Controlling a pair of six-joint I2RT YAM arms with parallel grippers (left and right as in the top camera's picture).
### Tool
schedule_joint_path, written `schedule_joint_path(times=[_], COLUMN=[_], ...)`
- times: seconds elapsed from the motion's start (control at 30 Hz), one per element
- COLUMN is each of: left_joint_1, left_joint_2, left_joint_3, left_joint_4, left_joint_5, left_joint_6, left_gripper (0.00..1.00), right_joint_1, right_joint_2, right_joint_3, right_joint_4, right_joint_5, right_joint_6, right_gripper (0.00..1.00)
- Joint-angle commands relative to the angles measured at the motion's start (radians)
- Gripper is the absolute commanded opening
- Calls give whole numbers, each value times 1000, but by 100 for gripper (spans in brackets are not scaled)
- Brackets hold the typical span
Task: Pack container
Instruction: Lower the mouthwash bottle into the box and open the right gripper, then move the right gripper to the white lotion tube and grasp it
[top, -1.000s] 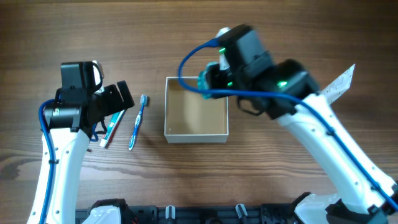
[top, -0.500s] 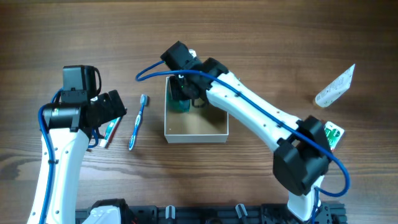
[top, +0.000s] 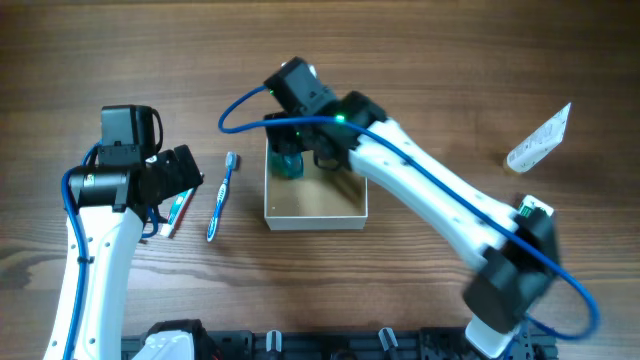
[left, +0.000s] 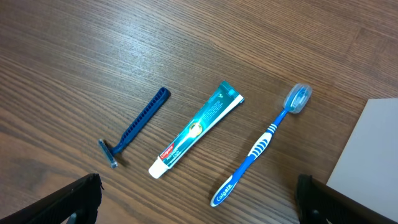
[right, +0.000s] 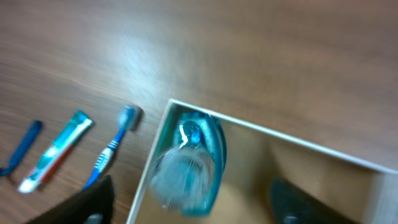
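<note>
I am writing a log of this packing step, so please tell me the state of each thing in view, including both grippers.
container: open-topped, holding the teal bottle.
teal bottle: inside the container, in a corner, not gripped.
toothbrush: lying on the table, outside the container.
toothpaste tube: lying on the table, capped.
razor: lying on the table.
left gripper: open, empty.
right gripper: open, over the bottle.

Overhead looked straight down from far above — whole surface in frame. Left wrist looked down close at toothbrush, container wall at right edge. Right wrist, blurred, looked down into container corner — shared same toothbrush.
</note>
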Motion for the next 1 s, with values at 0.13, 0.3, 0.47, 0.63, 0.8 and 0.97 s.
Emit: schedule_joint_path(times=[0.13,0.3,0.47,0.63,0.8,0.97], left_joint_1=[6,6,6,6,6,6], left_joint_2=[2,2,2,2,2,2], left_joint_3=[19,19,19,19,19,19], left_joint_4=[3,3,6,17,18,18], left_joint_5=[-24,-24,-24,-24,-24,-24], left_joint_6=[-13,-13,-13,-13,-13,-13], left_gripper=[100,100,100,100,100,100], right_joint_1=[-320,-798,-1009,-1064,-1064,-1064], right_joint_2=[-396,-446,-398,-291,-191,-158], right_joint_3=[19,14,-53,-183,-234,-234], right_joint_4=[-195,-413,-405,-296,-210,-201], right_joint_5=[191,169,131,69,51,25], right_joint_6=[56,54,-40,-101,-108,-108], right_gripper=[87,97,96,94,76,13])
